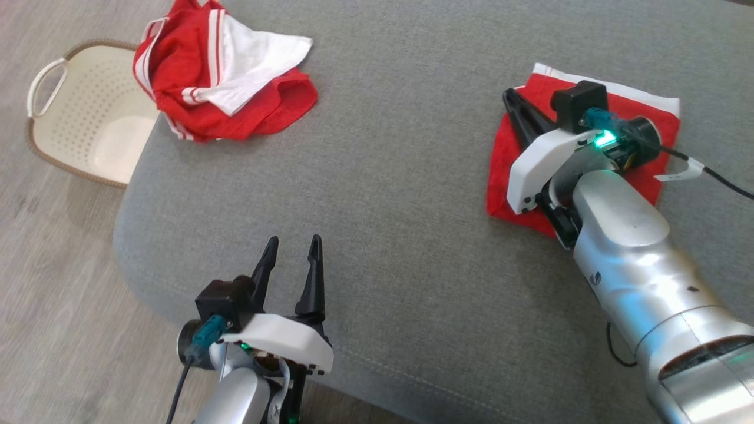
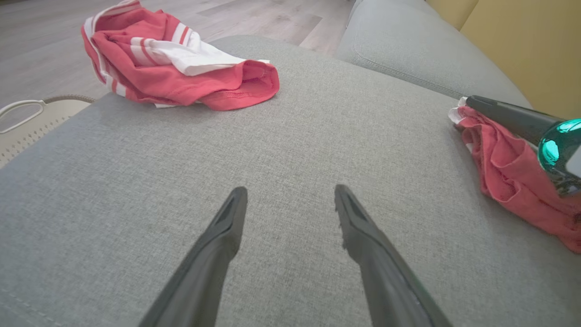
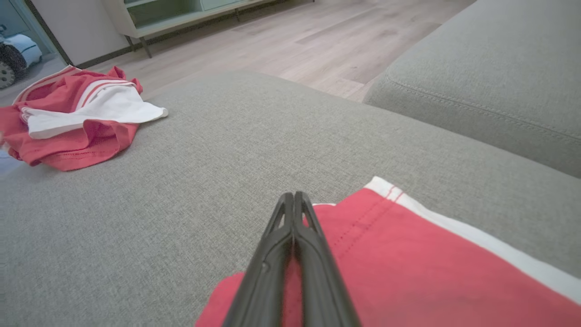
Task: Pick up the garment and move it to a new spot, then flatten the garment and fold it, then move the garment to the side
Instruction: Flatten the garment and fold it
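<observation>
A red garment [image 1: 500, 171] with a white edge lies folded into a flat square on the right of the grey sofa seat [image 1: 383, 176]. My right gripper [image 1: 509, 94] is shut, its fingers pressed together low over the fold's far left corner, and nothing shows between them. In the right wrist view the shut gripper [image 3: 293, 195] points past the folded garment's [image 3: 408, 263] corner. A second, crumpled red and white garment [image 1: 224, 76] sits at the seat's far left corner. My left gripper [image 1: 293, 241] hovers open and empty near the front edge, over bare cushion [image 2: 290, 193].
A cream perforated basket [image 1: 88, 118] stands on the wood floor past the seat's left edge. Another grey cushion [image 3: 490, 81] rises behind the folded garment. A small white tag [image 1: 683, 171] sticks out from my right wrist cable, at the fold's right side.
</observation>
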